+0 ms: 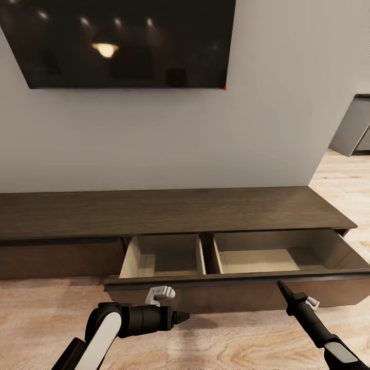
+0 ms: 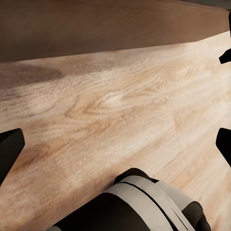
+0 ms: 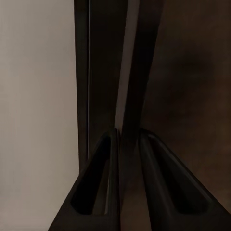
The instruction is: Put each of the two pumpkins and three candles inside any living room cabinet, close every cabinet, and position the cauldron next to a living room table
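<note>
The long dark brown cabinet [image 1: 169, 208] runs along the wall under the TV. Its wide drawer [image 1: 231, 297] is pulled out, and both pale compartments [image 1: 169, 257] are empty. My right gripper [image 1: 281, 284] is closed on the top edge of the drawer front; in the right wrist view its fingers [image 3: 159, 183] lie close together before dark wood [image 3: 192, 72]. My left gripper [image 1: 181, 317] hovers low in front of the drawer, pointing right. In the left wrist view it [image 2: 115, 144] is open over the floor. The pumpkins, candles, cauldron and table are out of view.
A black TV [image 1: 118, 43] hangs on the grey wall above the cabinet. The cabinet's left drawer front [image 1: 56, 259] is closed. Light wood floor [image 1: 216, 344] lies before the drawer. Grey kitchen units [image 1: 357, 126] stand past the wall's end at far right.
</note>
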{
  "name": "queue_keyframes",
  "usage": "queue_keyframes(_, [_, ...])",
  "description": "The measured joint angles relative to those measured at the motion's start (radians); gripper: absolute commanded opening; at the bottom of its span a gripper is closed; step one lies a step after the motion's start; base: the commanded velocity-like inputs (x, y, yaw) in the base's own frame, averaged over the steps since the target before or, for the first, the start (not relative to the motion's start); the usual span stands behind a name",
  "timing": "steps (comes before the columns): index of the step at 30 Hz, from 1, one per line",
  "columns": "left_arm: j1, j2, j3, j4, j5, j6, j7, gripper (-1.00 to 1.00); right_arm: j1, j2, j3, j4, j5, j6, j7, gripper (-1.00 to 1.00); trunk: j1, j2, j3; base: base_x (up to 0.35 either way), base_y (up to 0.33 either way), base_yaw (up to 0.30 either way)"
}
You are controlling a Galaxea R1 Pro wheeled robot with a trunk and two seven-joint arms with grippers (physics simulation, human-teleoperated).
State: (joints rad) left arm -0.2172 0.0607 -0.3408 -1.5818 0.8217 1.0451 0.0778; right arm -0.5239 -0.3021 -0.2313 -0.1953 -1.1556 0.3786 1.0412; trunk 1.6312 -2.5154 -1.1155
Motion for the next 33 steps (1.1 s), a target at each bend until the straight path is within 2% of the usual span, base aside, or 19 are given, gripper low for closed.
queue_keyframes(33, [0.0,0.0,0.0,0.0,0.0,0.0,0.0,1.0,0.0,-0.002,-0.002,0.0,0.0,0.001,-0.002,-1.0,0.0,0.0,0.0,-0.05,0.0,0.0])
